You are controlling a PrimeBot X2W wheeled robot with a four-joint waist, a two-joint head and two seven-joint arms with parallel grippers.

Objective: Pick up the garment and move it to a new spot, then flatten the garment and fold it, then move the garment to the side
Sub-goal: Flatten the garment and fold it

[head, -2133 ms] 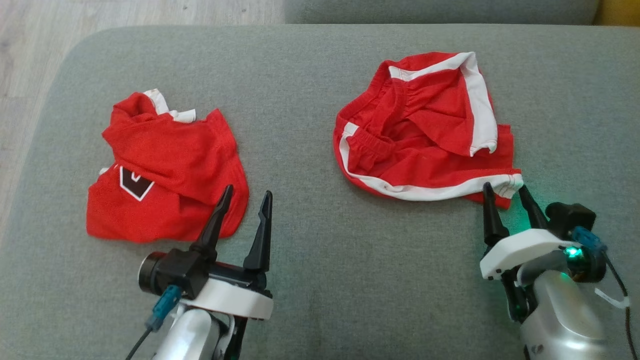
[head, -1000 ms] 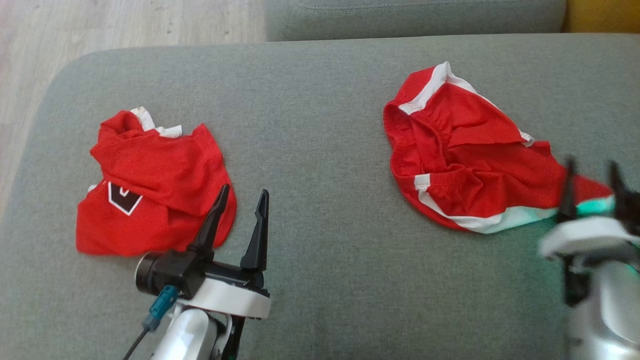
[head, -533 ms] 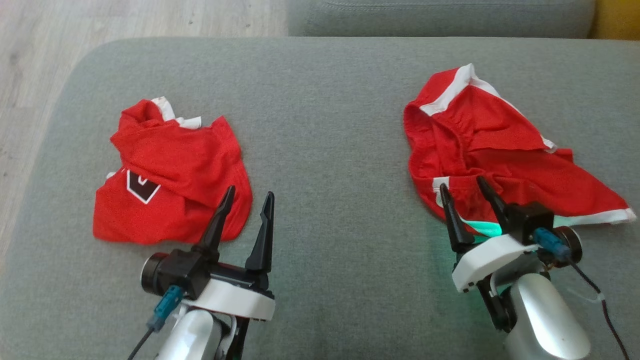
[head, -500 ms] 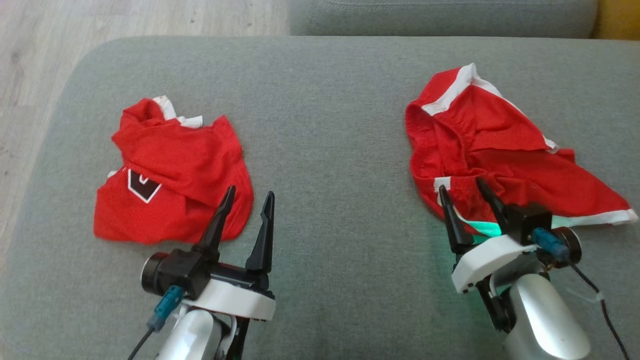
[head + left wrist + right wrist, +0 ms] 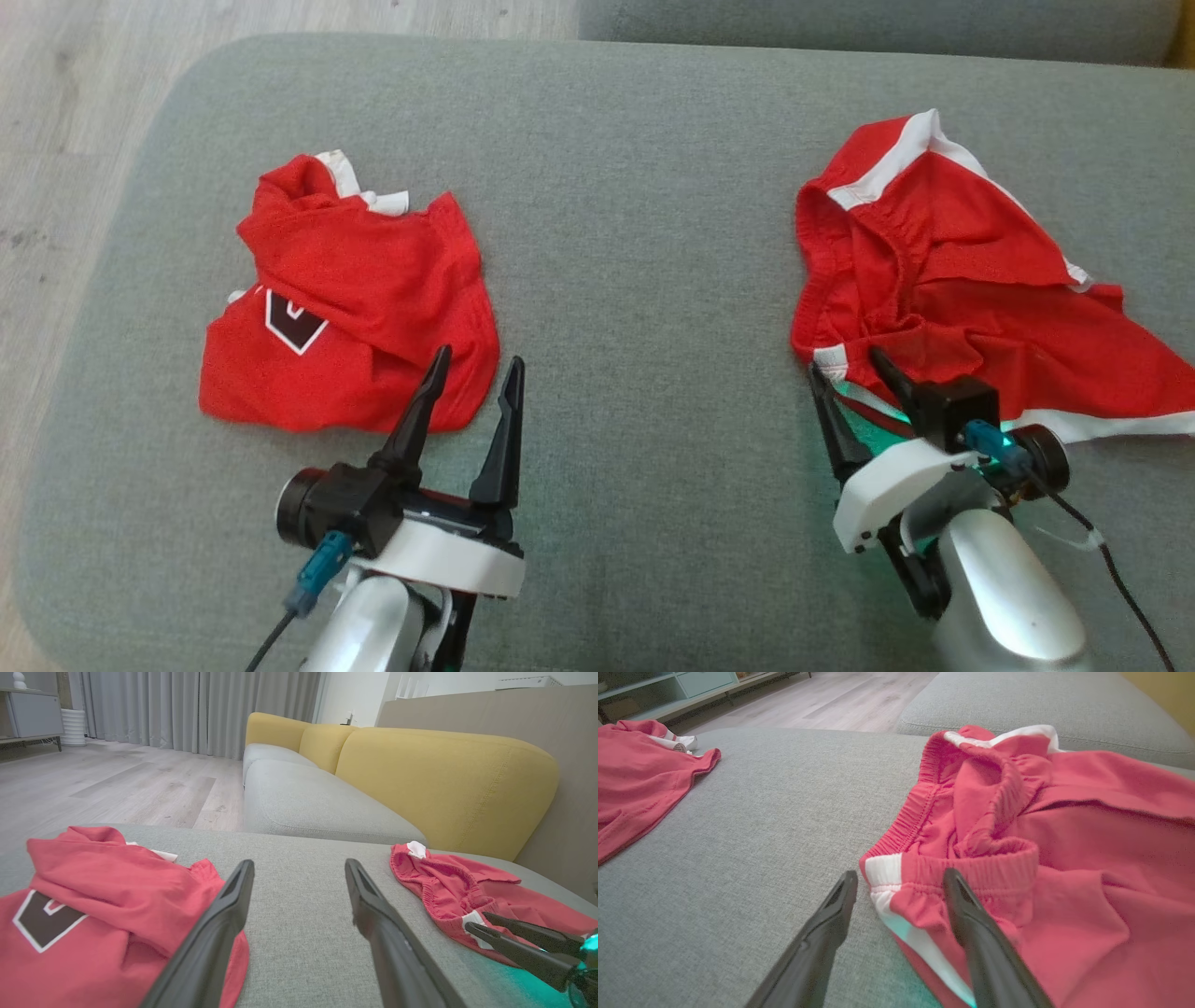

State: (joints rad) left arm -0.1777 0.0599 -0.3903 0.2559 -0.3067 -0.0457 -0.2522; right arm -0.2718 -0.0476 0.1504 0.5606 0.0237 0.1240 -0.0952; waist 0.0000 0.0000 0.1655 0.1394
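While the open right pincer (image 5: 843,362) straddles, perhaps touching, the near-left waistband corner of the red shorts (image 5: 952,280) on the right of the cushion (image 5: 635,233), the left pincer (image 5: 480,357) hangs open beside a red shirt (image 5: 355,299).

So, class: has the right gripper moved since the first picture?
Yes. Judged against the shirt, the right gripper has come left, to the shorts' waistband corner.

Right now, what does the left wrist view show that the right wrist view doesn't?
Left wrist, not right wrist: grey curtains, the dark emblem on the red shirt, the left arm's open fingers. Right wrist, not left: the gathered waistband of the red shorts close up. Both: shirt, shorts, the right arm's fingers at the shorts' corner, grey cushion, wooden floor, some yellow sofa back.
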